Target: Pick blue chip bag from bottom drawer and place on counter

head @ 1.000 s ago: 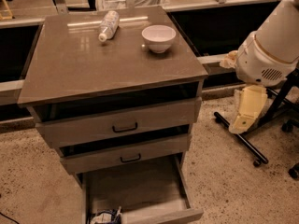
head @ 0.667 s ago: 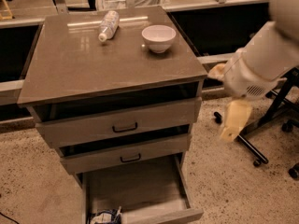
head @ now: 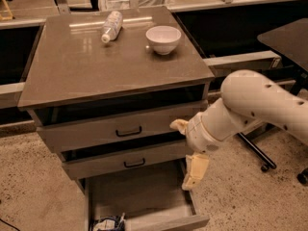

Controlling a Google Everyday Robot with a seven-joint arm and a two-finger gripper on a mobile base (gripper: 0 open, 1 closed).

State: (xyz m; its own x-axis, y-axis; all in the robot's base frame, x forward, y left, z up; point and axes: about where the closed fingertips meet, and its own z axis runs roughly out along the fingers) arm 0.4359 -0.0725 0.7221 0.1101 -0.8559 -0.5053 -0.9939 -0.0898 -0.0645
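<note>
Presently: gripper (head: 188, 149), fingers spread wide, holding nothing, at bottom drawer's (head: 139, 196) right edge. Drawer pulled out; blue chip bag (head: 108, 223) in its front-left corner. Counter (head: 96, 71): white bowl (head: 163, 38), toppled bottle (head: 111, 26) at rear.

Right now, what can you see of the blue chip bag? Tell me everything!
The blue chip bag is small, crumpled and shiny like foil, dark blue with light printing and silvery edges. It lies on the grey floor of the open bottom drawer, in its front left corner, close to the front wall. The picture's lower edge cuts part of it off. Nothing holds it: the gripper hangs pointing down by the drawer's right edge, well apart from the bag.
</note>
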